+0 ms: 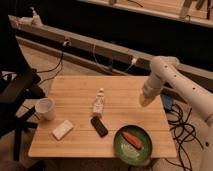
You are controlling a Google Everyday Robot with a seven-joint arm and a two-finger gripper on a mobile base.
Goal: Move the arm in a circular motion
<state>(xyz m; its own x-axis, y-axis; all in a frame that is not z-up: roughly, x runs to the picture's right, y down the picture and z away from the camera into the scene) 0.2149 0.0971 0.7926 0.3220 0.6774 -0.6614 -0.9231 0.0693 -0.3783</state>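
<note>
The white arm of thick rounded segments with small dark holes comes in from the right edge and bends down over the right side of the wooden table. Its small tan tip, the gripper, hangs well above the tabletop near the right edge, above and a little right of the green plate. It holds nothing that I can see.
On the table stand a small white bottle, a black rectangular object, a white cup, a pale sponge-like block, and a red-orange item on the plate. A black chair stands left. Cables lie right.
</note>
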